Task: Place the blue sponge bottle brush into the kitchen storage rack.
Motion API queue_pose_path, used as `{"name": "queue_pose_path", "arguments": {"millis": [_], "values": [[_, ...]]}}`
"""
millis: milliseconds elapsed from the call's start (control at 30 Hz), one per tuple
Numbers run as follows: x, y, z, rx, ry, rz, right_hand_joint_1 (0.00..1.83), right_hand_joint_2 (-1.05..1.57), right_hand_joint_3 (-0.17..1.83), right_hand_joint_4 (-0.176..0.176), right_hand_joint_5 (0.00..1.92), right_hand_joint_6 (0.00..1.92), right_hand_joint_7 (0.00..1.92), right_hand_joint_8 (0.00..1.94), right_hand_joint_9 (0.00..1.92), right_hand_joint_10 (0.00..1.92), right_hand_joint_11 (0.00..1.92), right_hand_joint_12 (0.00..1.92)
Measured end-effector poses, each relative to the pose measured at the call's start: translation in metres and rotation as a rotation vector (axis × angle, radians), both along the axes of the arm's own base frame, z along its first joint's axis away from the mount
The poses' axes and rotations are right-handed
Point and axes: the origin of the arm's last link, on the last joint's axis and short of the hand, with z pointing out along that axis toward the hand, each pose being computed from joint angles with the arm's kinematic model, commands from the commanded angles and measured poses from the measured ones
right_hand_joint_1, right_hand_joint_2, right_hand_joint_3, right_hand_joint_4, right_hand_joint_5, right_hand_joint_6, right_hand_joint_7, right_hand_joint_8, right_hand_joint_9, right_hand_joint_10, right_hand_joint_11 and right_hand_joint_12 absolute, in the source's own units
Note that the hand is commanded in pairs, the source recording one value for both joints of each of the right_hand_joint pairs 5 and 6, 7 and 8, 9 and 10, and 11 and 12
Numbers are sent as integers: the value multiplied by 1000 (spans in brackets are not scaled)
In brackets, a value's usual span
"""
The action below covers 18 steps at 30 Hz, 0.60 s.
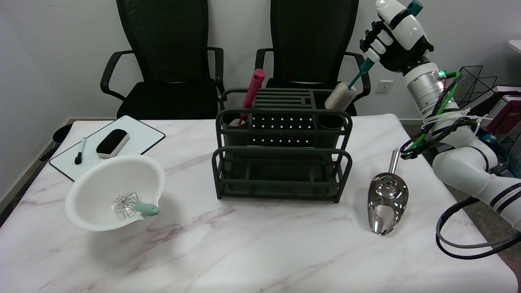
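One brush (341, 96), gripped by the right hand (386, 40) at upper right, sponge end just above the one rack's (281, 162) right cup. One red tool (252, 91), bowl (101, 183), scoop (386, 201); bare marble across the bottom.

Tilted teal-handled sponge brush (341, 96) apparently above dark rack (281, 162).

The black-and-white hand (390, 34) grips a brush (348, 87) with teal handle and cream sponge head, above a dark green rack (281, 162) holding a red utensil (252, 93), on a white, grey-veined marble counter (260, 244) far below the hand.
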Motion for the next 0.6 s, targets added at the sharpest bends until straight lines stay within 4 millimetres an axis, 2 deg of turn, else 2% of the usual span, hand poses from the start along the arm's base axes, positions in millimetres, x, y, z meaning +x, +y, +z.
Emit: {"name": "queue_pose_path", "arguments": {"millis": [600], "values": [[-16, 5, -19, 51, 35, -29, 986, 1571, 650, 0, 1920, 1920, 1920, 1920, 1920, 1920, 1920, 1920]]}}
